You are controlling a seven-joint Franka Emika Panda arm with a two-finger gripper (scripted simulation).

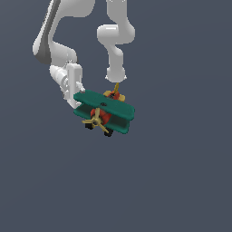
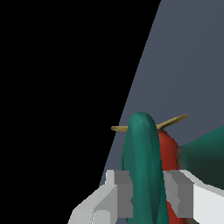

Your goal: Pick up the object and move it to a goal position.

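The toy biplane (image 1: 108, 108) has two teal-green wings, a red body, a tan propeller (image 1: 96, 121), a yellow tail and black wheels. It sits in the middle of the exterior view, with the propeller facing the camera. My gripper (image 1: 78, 97) is at the end of the wings toward the exterior view's left. In the wrist view my gripper (image 2: 146, 194) has a grey finger (image 2: 119, 192) on each side of a teal wing (image 2: 142, 144) and is closed against it. The red body (image 2: 168, 148) and a propeller blade (image 2: 173, 121) show beyond the wing.
The white arm links (image 1: 115, 41) rise behind the plane at the top of the exterior view. A plain blue-grey surface (image 1: 181, 181) fills the remainder of it. In the wrist view a black area (image 2: 52, 87) lies beyond the surface's straight edge.
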